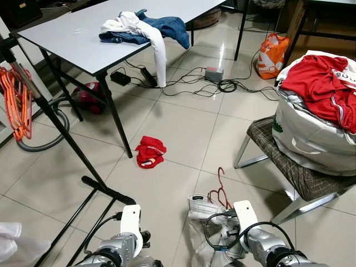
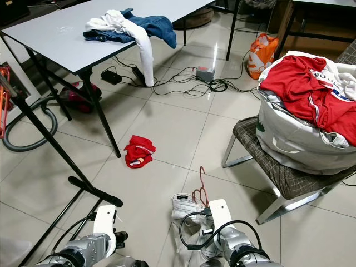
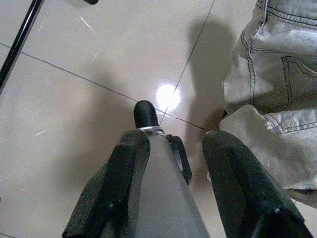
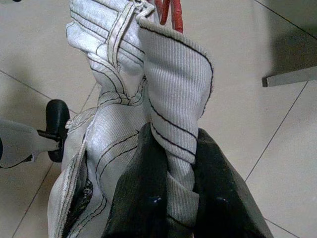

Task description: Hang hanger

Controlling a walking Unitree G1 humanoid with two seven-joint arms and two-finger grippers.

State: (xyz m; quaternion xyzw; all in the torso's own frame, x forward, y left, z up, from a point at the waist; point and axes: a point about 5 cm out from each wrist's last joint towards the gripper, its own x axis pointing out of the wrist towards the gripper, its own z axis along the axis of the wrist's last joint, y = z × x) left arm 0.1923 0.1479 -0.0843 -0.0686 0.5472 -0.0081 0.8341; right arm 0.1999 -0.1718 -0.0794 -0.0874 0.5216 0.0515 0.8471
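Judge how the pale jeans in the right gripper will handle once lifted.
Probably floppy: the pale jeans bunch and fold where the right gripper pinches them. Likely heavyish for cloth, being thick stitched denim. The red hanger may swing or slip loose.

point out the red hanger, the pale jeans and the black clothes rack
red plastic hanger (image 1: pixel 221 189), left eye view, its hook
pale grey denim jeans (image 4: pixel 168 89), right wrist view, folded waistband
black metal clothes rack (image 1: pixel 67 136), left eye view, slanted leg

Left gripper (image 3: pixel 171 148) fingers spread apart over tile floor (image 3: pixel 89 104), pale jeans (image 3: pixel 270 89) at upper right.
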